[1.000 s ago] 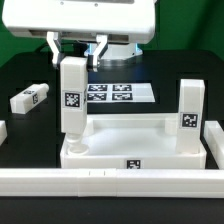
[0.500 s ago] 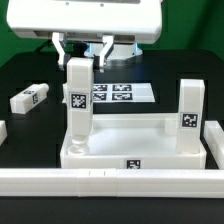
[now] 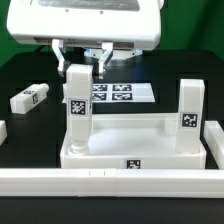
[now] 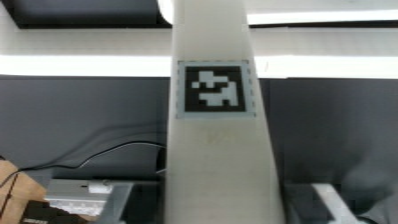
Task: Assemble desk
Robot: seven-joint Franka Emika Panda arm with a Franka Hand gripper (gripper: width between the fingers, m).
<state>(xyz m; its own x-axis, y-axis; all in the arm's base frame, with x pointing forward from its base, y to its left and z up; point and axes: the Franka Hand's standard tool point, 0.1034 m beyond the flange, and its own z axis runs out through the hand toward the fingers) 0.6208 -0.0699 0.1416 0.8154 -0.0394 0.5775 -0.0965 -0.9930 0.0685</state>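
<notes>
On the black table (image 3: 35, 135), the hand (image 3: 81, 62) grips the leg (image 3: 77, 105), fingertips hidden

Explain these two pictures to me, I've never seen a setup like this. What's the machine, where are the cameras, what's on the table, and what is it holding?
This is a robot arm putting together a small white desk. The wider picture comes from a camera standing off the arm. The close-up comes from a camera on the arm's wrist, looking along the part it holds.

On the black table lies the tray-like tabletop. A standing leg is upright at its corner on the exterior view's right. The jaws appear closed on the top of the held leg, upright at the corner on the exterior view's left. It is the tall white bar with the black-and-white tag in the close-up.

A loose leg lies on the table. Behind the tabletop is the flat marker board, and in front a long white rail.
</notes>
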